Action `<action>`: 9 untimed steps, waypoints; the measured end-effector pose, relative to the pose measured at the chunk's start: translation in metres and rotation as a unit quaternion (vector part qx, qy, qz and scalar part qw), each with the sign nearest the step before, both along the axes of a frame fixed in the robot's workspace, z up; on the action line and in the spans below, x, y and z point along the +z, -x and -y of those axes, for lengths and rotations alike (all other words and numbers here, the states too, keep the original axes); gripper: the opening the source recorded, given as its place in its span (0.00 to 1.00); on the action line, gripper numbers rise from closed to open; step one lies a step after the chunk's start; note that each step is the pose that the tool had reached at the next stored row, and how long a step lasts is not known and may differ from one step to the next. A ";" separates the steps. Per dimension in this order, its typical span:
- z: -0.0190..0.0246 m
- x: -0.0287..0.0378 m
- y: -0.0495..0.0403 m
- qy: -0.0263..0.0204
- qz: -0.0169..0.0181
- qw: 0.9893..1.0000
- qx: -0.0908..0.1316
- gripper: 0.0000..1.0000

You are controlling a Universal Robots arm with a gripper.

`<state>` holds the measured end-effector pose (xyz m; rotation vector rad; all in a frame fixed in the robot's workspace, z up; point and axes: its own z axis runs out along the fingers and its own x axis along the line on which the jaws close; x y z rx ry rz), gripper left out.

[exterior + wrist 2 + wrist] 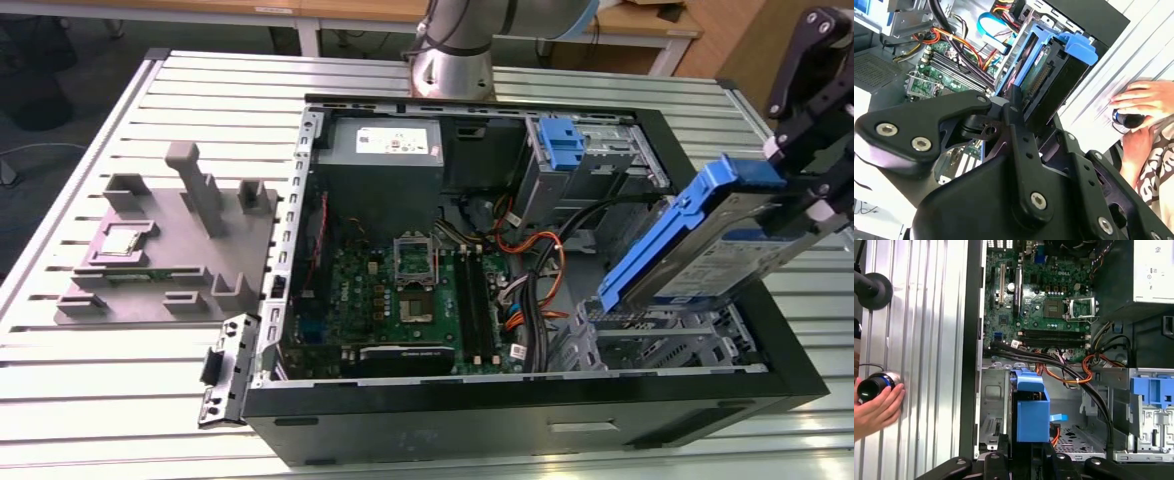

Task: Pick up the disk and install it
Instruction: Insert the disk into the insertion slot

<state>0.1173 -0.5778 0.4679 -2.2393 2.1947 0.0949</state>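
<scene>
My gripper (798,195) is shut on the disk (694,240), a silver-grey drive in blue carrier rails. I hold it tilted, one end pointing down, above the open computer case (534,410) at the exterior view's right. Its lower end hangs just over the metal drive cage (667,345); I cannot tell whether they touch. In the second wrist view the disk (1049,75) sticks out from between the black fingers (1016,117) toward the case. In the first wrist view its blue carrier end (1030,410) stands above the gripper (1029,460), over the cage floor (1074,437).
Inside the case lie the motherboard (414,290), a grey power supply (384,145), orange and black cables (541,260) and a bare blue bracket (567,140). A grey fixture (160,250) sits at the exterior view's left. A person's hand (876,407) rests on the slatted table beside the case.
</scene>
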 end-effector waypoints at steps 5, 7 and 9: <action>0.0000 0.0113 0.0000 0.000 0.000 1.000 0.000 0.35; 0.0000 0.0151 0.0000 0.000 0.000 1.000 0.000 0.35; -0.0001 0.0187 0.0000 0.001 0.000 1.000 0.000 0.35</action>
